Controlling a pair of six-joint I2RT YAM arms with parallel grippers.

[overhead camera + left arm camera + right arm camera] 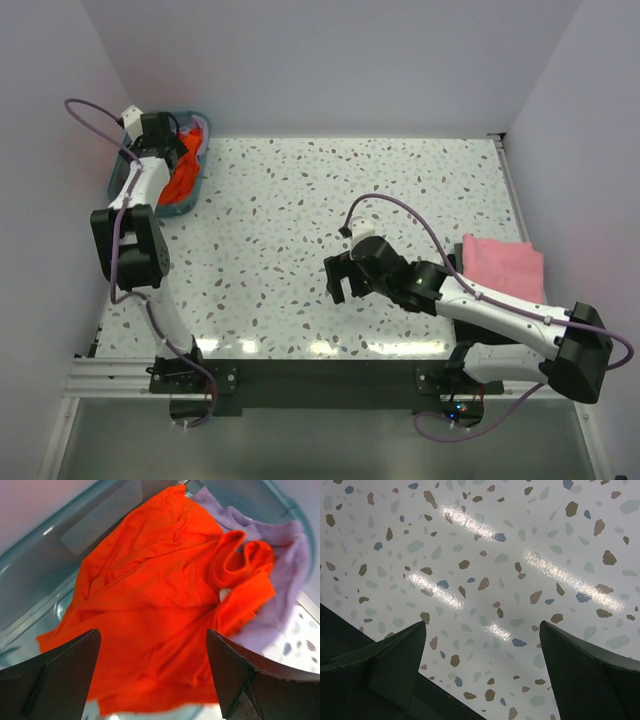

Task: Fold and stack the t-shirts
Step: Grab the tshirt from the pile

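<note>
One orange-red t-shirt [150, 605] over lavender t-shirt [292, 555] in teal basket [95, 517]

The lavender t-shirt [290, 565] is largely covered by the orange-red t-shirt [150, 605], the teal basket [30, 570] is cut off by the left wrist view's edges, and the pink t-shirt [505, 268] is partly hidden behind the right arm [500, 305].

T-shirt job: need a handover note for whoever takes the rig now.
Left pincer open, over the crumpled bright orange-red cloth t-shirt in the teal plastic basket.
Right pincer open, empty, over the speckled table.
Pale lavender cloth t-shirt also in the basket, partly under it.
Done: light pink cloth t-shirt looks folded at the table's right edge.
To do: fold orange-red and lavender, stack on pink.
</note>
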